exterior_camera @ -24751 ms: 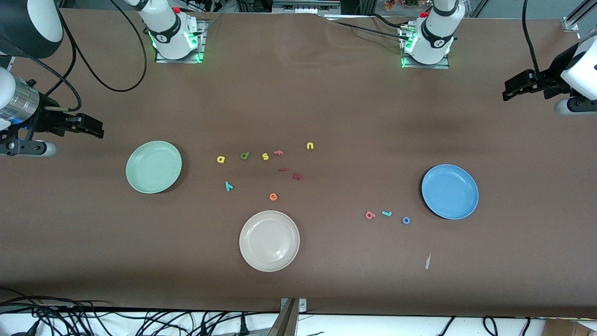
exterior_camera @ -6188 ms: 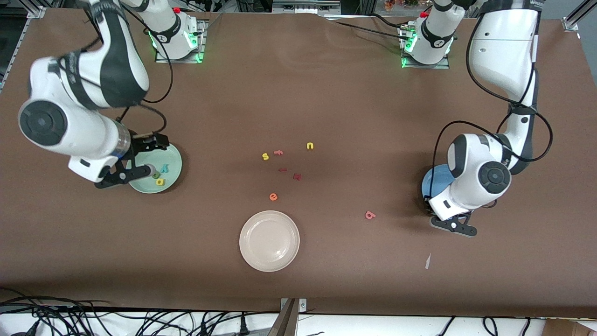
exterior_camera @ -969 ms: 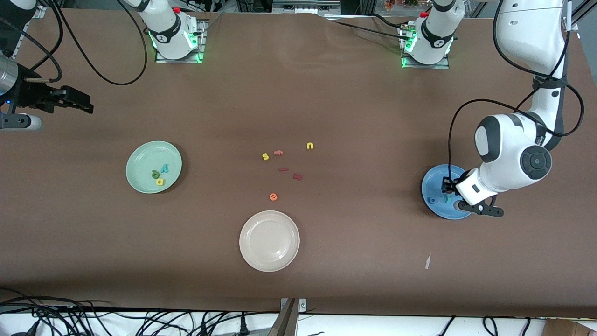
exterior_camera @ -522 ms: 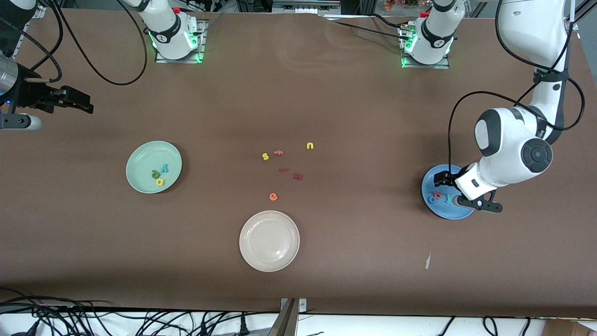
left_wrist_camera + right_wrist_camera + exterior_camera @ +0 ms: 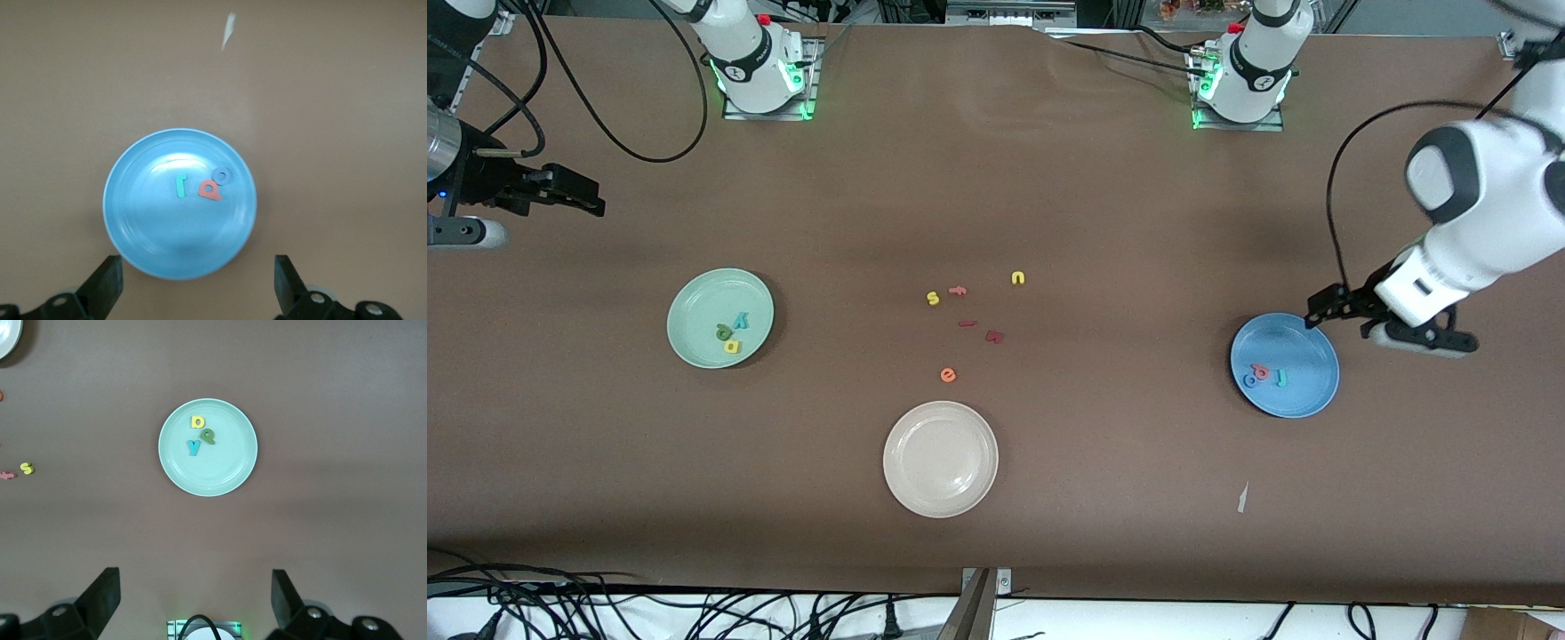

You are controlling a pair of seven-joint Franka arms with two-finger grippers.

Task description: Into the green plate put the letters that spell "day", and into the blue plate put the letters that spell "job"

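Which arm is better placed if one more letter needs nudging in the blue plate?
Left. Its open pincer hangs over the rim of the blue plate; the right pincer waits, open, at the right arm's end of the table.

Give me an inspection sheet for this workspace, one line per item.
Surface: brown table, flat.
Job's things: green plate holds the d, a, y letters; blue plate holds the j, o, b letters.
Clutter: cream plate, bare; loose letters mid-table; pale scrap nearer the camera than the blue plate.
Grippers: left gripper open, empty, over the blue plate's rim; right gripper open, empty, waiting at its end of the table.
Cables: black cables trail from both arms; more bundled along the table's camera-side edge.
Surroundings: two arm bases lit green.
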